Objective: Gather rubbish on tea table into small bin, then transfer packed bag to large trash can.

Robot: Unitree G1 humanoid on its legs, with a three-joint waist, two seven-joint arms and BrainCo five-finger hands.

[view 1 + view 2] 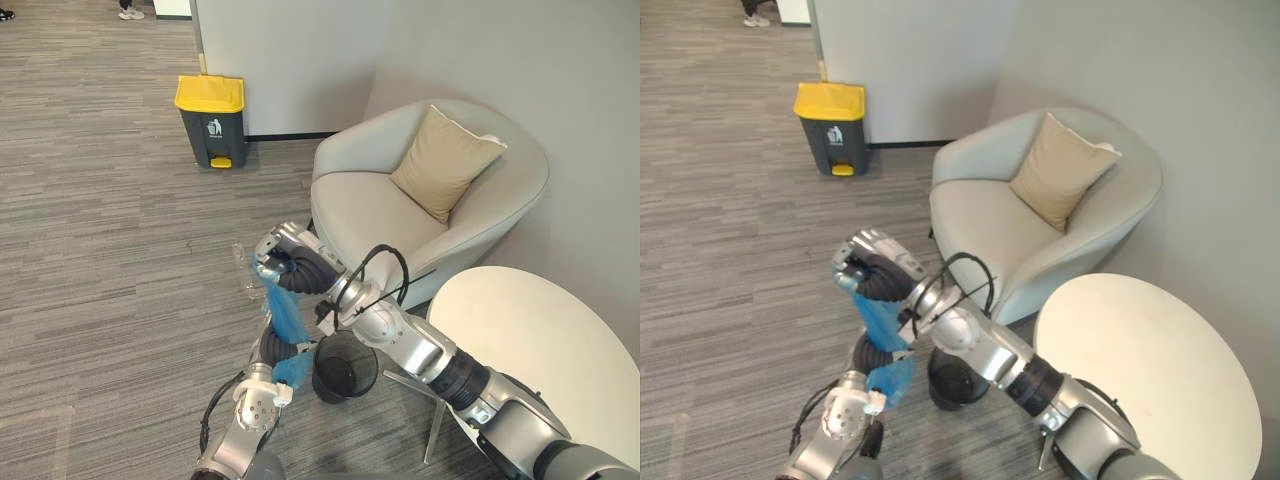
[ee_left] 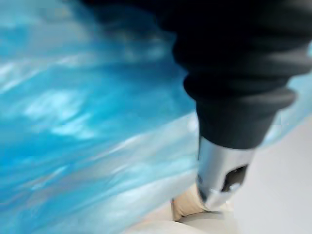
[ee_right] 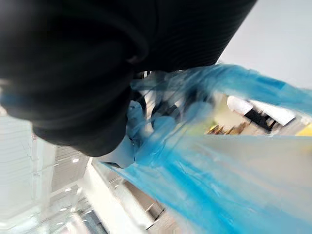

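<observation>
Both eye views look steeply down from the head, sharing the armchair, table, can and floor. Each wrist view faces the bag from very close, nearly touching it.

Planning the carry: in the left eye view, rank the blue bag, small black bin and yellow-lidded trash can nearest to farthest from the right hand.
1. blue bag: held in the right hand.
2. small black bin: on the floor below it.
3. yellow-lidded trash can: far off by the wall.
</observation>
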